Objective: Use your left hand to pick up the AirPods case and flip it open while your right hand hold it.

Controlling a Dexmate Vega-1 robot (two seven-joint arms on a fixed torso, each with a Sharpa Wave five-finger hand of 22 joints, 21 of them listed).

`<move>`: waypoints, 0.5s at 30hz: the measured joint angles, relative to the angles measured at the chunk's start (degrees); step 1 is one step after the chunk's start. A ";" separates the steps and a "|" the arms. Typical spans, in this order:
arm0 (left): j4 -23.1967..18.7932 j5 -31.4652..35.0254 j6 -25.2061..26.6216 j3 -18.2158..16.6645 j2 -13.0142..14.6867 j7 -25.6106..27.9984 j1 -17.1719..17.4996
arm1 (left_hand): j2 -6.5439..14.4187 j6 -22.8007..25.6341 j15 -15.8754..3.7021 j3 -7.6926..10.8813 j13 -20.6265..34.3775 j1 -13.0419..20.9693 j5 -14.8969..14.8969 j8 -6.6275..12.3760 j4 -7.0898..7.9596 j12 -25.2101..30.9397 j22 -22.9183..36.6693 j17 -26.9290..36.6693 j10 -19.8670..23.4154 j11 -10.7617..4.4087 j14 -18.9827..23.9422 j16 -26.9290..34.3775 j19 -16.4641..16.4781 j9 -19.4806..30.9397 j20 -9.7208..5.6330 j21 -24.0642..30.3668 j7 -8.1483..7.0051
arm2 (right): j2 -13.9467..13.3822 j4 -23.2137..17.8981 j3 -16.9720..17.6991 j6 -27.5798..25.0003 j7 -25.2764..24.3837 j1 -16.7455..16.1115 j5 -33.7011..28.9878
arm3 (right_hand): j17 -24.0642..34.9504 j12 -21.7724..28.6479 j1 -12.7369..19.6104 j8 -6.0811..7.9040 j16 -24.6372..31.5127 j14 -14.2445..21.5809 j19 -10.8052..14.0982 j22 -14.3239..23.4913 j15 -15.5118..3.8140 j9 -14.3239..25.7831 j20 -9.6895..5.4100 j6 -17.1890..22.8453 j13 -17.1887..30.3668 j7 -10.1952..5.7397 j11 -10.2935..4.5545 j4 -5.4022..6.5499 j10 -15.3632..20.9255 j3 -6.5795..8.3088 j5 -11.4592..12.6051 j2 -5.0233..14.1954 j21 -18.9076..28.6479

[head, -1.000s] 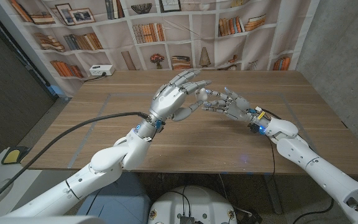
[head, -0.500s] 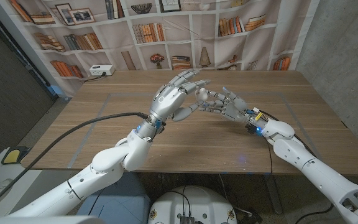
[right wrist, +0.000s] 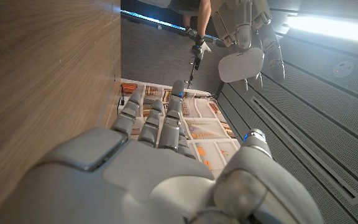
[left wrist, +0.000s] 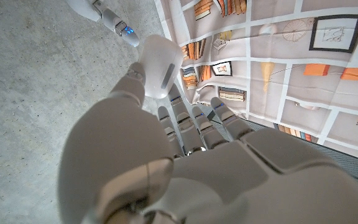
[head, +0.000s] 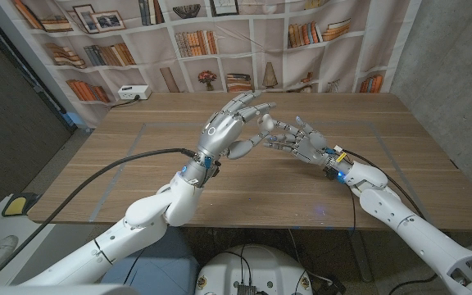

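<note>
My left hand (head: 224, 131) is raised over the middle of the wooden table (head: 400, 139). It holds the white AirPods case (left wrist: 157, 65) between its thumb and fingertips. In the head view the case shows between them. The lid looks closed. In the right wrist view the case (right wrist: 241, 65) hangs in the left hand's fingers (right wrist: 257, 25), apart from my right hand (right wrist: 166, 162). My right hand (head: 297, 141) hovers just right of the left, fingers spread and reaching toward the case, holding nothing.
A white power strip (head: 129, 93) lies at the table's back left. A black cable (head: 97, 172) runs along my left arm across the table's left part. A bookshelf backdrop (head: 220, 41) hangs behind the table.
My right hand has edged a little closer to the left hand's fingertips and its forearm has shifted slightly. The left hand has tilted up a touch, still holding the case.
</note>
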 measured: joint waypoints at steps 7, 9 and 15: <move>1.02 -3.69 -1.81 0.04 -1.48 0.14 0.00 | 0.24 0.10 -0.08 -0.25 0.00 0.27 -0.09 0.00 0.23 -0.06 0.00 0.00 0.00 0.00 0.53 0.22 0.52 0.00 0.10 0.00 -0.10 | 0.30 0.30 0.42 0.18 -0.60 -0.62 0.29 | 0.00 -0.54 0.00 0.00 -0.21 -0.64 0.00 0.00 0.21 0.00 0.00 -0.22 0.00 -0.23 0.12 0.00 -0.73 0.00 0.00 0.00 -0.27; 1.24 -4.37 -2.16 0.04 -1.74 0.12 0.02 | 0.23 0.10 0.00 -0.25 0.00 0.40 0.25 0.00 0.23 -0.07 0.00 0.00 0.03 0.03 0.62 0.26 0.52 0.00 0.10 0.00 -0.10 | 0.33 0.34 0.43 0.19 -0.62 -0.67 0.29 | 0.00 -0.85 0.00 0.00 -0.42 -0.84 0.00 0.00 0.41 0.00 0.00 -0.44 0.00 -0.43 0.06 0.00 -1.37 0.00 0.00 0.00 -0.27; 2.25 -8.42 -4.10 -0.26 -3.10 -0.57 0.25 | 0.16 0.40 0.00 -0.32 0.00 0.48 0.25 0.00 0.16 -0.30 0.00 0.00 0.22 0.22 0.62 0.26 0.72 0.00 -0.10 0.00 0.22 | 0.44 0.49 0.68 0.21 -1.17 -1.19 0.33 | 0.00 -1.49 0.00 0.00 -0.84 -1.75 0.00 0.00 0.10 0.00 0.00 -0.64 -0.30 -0.64 0.31 0.00 -2.35 0.00 0.00 0.00 -0.27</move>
